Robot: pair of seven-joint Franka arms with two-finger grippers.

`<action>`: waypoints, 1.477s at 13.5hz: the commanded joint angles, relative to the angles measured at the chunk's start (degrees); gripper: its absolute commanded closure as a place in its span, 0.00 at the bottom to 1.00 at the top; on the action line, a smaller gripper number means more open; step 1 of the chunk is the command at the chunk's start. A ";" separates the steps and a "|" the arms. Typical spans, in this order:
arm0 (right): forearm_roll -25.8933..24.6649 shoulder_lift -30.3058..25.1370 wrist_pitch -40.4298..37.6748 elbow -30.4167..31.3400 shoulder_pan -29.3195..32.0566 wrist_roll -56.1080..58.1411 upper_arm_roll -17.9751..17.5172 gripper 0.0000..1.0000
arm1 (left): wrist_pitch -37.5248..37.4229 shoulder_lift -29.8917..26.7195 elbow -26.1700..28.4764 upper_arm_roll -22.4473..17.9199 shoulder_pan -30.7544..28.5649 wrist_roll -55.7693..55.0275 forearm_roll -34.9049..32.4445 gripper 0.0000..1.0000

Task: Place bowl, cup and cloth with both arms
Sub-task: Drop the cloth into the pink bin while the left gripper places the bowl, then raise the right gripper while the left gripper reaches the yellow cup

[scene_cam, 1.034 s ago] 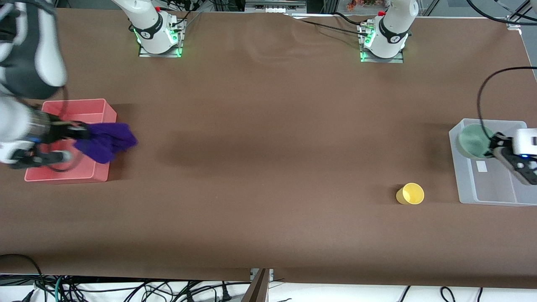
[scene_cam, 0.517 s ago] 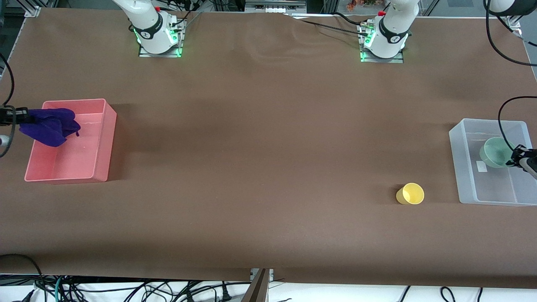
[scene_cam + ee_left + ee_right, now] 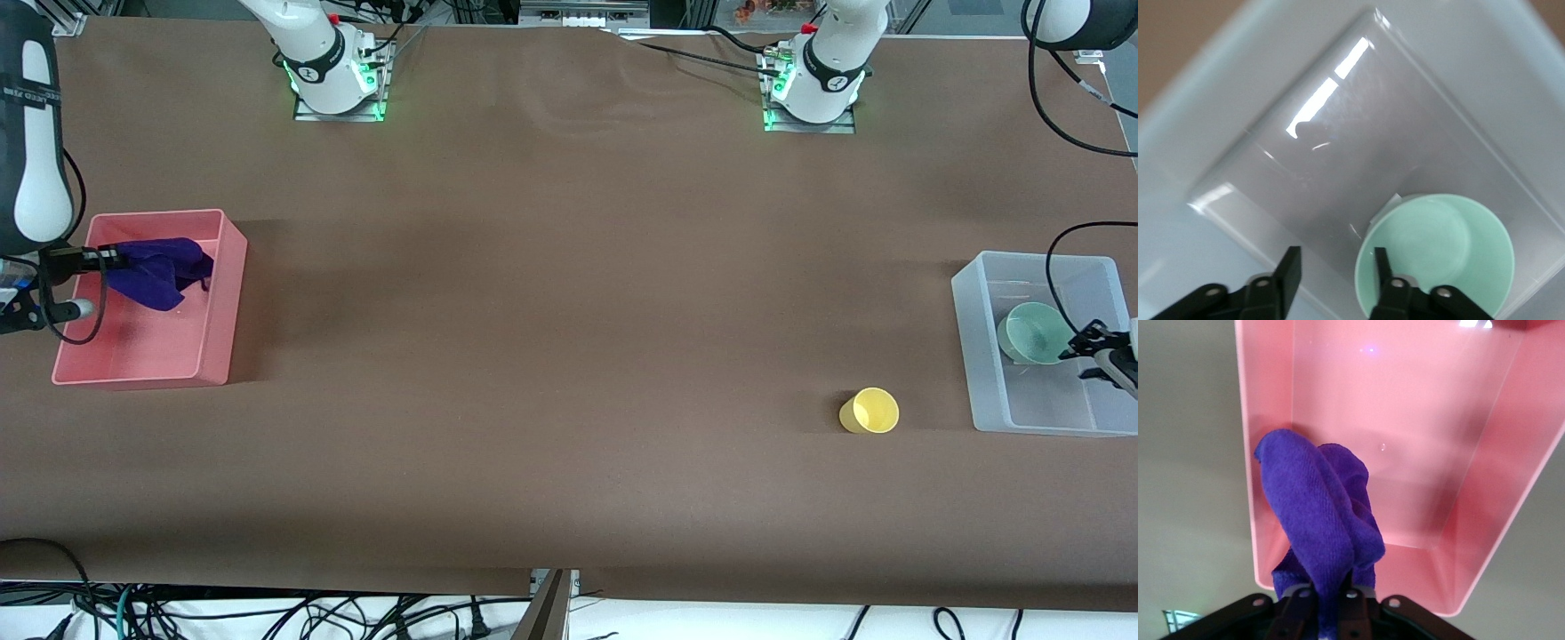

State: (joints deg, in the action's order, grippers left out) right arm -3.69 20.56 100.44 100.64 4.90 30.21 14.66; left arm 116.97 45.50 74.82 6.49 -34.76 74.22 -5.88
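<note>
The mint-green bowl (image 3: 1034,332) lies in the clear bin (image 3: 978,356), tilted; it also shows in the left wrist view (image 3: 1438,253). My left gripper (image 3: 1080,348) is over that bin and open (image 3: 1335,270), with the bowl's rim between its spread fingers, one finger inside the bowl. My right gripper (image 3: 111,258) is shut on the purple cloth (image 3: 160,267), which hangs over the pink bin (image 3: 222,293). The right wrist view shows the cloth (image 3: 1325,520) bunched in the gripper (image 3: 1333,593) above the bin (image 3: 1431,420). The yellow cup (image 3: 869,411) lies on the table beside the clear bin.
The brown table top (image 3: 551,338) stretches between the two bins. The arm bases (image 3: 333,76) (image 3: 813,84) stand at the table's farthest edge from the front camera. Cables hang near the clear bin (image 3: 1053,267).
My right gripper swung the cloth back over the pink bin's inside. The bowl went from above the clear bin down into the bin, and shifted a little toward the right arm's end.
</note>
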 commanded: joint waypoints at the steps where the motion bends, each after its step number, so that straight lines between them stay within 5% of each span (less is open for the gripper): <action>1: -0.26 -2.18 0.02 0.00 0.11 0.46 -0.07 0.00 | -7.16 -5.93 0.06 2.37 2.14 -3.01 0.87 0.00; 4: 0.35 -6.13 -6.36 -6.22 -0.16 0.02 -2.34 0.00 | -10.79 -9.02 0.06 4.06 7.66 -16.59 0.95 0.00; 10: -0.95 -10.89 -14.83 -15.80 -0.51 -8.59 -17.19 0.00 | -8.78 -5.52 0.15 5.82 14.88 -50.95 8.51 0.00; 15: -1.93 -11.24 -3.94 -18.64 -0.16 -8.51 -16.95 0.00 | -1.67 0.90 0.94 5.82 17.97 -64.80 12.38 0.01; 16: -1.58 -11.68 -3.94 -18.38 -0.16 -8.24 -16.51 0.00 | -0.09 1.61 1.20 5.82 18.06 -64.99 12.29 0.13; 19: 0.34 -11.77 -11.82 -18.55 -0.16 -14.08 -16.68 0.00 | 0.37 2.75 1.81 5.73 18.23 -64.11 11.94 0.83; 20: 0.70 -11.94 -13.67 -18.55 -0.16 -19.52 -16.68 0.00 | 0.37 2.93 2.43 5.73 18.23 -64.11 11.94 0.96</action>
State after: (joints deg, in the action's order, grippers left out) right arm -4.28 9.18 90.56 82.74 4.48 17.25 -1.70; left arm 116.90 48.65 76.31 12.39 -16.73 10.28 5.00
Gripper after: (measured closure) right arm 0.000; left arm 0.419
